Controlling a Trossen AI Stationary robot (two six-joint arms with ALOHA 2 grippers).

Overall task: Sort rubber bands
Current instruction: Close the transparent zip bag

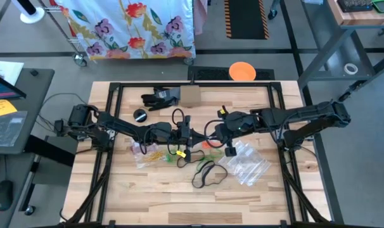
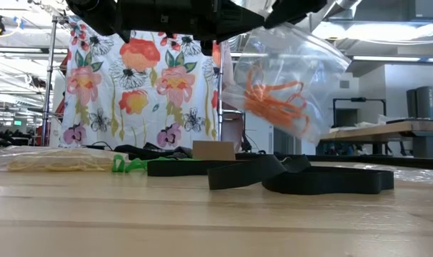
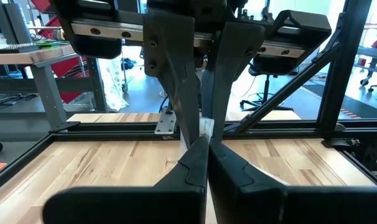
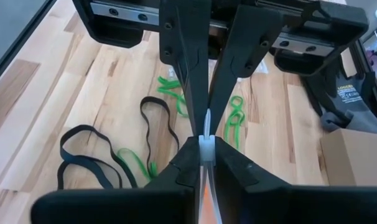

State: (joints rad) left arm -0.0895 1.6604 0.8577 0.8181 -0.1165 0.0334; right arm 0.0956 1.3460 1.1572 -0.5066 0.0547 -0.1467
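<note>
Both grippers meet at the table's middle: the right gripper [image 4: 204, 152] pinches the clear bag [image 2: 288, 78] of orange bands [image 2: 277, 103]; the left gripper [image 3: 207, 149] is closed, its hold unclear. Loose black bands [image 1: 208, 172] lie nearer: light, floppy, best pinched on 1 strand

Loose bands [image 2: 277, 102] (black [image 4: 107, 158], green [image 4: 231, 118])

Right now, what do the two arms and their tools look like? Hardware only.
Both arms are dark, nearly black, jointed links with black cables looped along them. The left tool has two flat, matte dark fingers tapering from wide bases to narrow tips, mounted on a silver rail with dark blocks. The right tool is built the same way. No printed markings are legible on either.
</note>
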